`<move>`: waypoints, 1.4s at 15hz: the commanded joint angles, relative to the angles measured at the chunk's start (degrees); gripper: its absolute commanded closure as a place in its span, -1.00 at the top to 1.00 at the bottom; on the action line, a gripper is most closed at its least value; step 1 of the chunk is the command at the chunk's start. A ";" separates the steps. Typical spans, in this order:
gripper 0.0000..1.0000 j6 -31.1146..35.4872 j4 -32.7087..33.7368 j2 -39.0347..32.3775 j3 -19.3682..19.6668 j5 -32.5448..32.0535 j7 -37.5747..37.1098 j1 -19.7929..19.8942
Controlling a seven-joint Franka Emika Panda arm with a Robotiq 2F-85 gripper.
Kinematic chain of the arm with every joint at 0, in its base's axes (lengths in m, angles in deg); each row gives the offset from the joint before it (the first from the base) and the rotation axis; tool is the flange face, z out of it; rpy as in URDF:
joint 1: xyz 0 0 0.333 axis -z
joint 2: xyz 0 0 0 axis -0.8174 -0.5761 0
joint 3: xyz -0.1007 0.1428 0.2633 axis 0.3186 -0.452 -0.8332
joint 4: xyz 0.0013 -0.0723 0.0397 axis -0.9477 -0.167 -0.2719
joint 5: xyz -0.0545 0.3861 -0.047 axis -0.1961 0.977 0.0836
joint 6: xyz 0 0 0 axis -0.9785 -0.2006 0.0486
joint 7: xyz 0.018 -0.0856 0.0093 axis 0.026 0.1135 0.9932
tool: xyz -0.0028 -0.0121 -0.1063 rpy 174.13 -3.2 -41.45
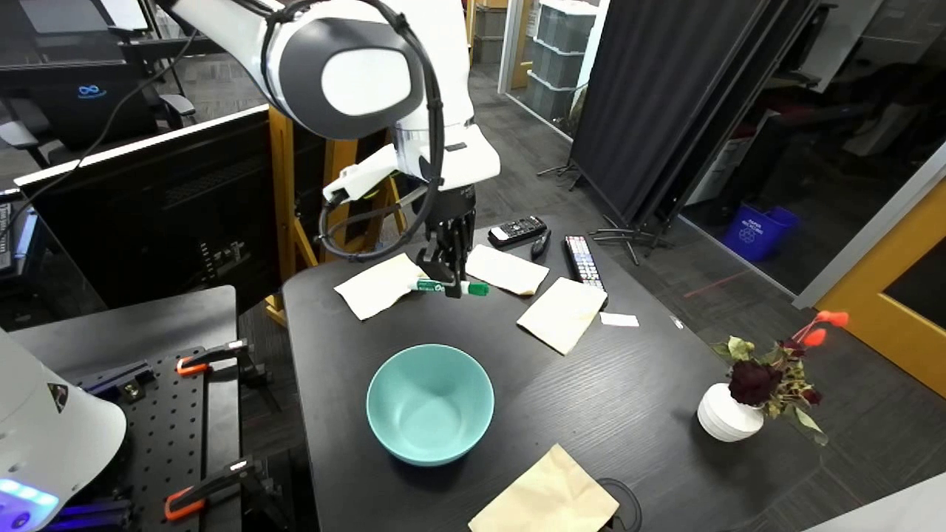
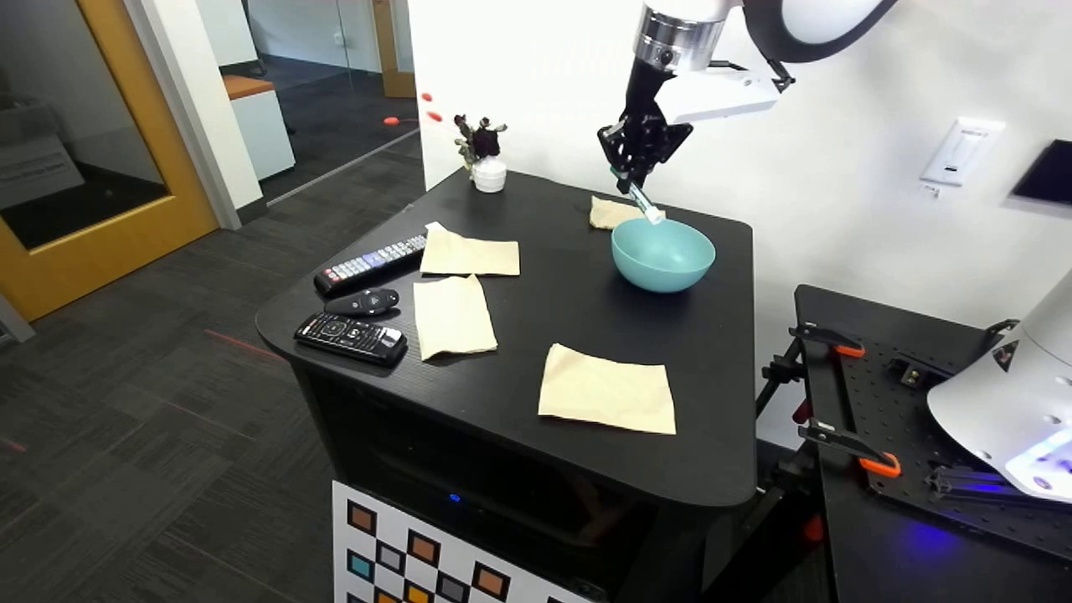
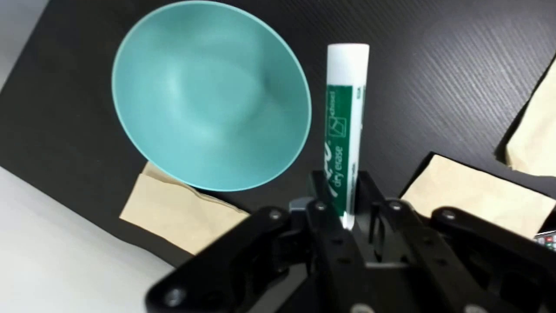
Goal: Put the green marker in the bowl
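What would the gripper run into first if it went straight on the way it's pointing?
Pointing down with the green marker, the gripper would probably meet the dark tabletop beside the bowl; depth is unclear, so the bowl might come first.

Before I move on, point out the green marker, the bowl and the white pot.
Green marker (image 3: 341, 130): wrist view, on its label.
Bowl (image 1: 429, 414): an exterior view, on its inner bottom.
White pot (image 1: 729, 415): an exterior view, on its side.

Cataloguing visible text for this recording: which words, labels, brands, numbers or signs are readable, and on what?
"dry erase": green marker
"chisel": green marker
Marker brand: only partly visible
"RECYCLING", plus symbol: blue bin
Infinity-like sign: black chair
Too small or blurred: remotes, wall switch, grey box, wording under chair sign
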 commanded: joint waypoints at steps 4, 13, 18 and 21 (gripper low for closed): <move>-0.90 2.01 -7.03 6.18 -1.85 -3.97 -6.51 7.00; -0.90 2.25 -8.72 4.63 -1.76 -10.28 -10.00 11.39; -0.90 1.77 -8.55 2.86 -1.68 -13.58 -12.62 11.92; -0.90 3.34 -7.92 0.37 -1.64 -15.12 -14.77 11.43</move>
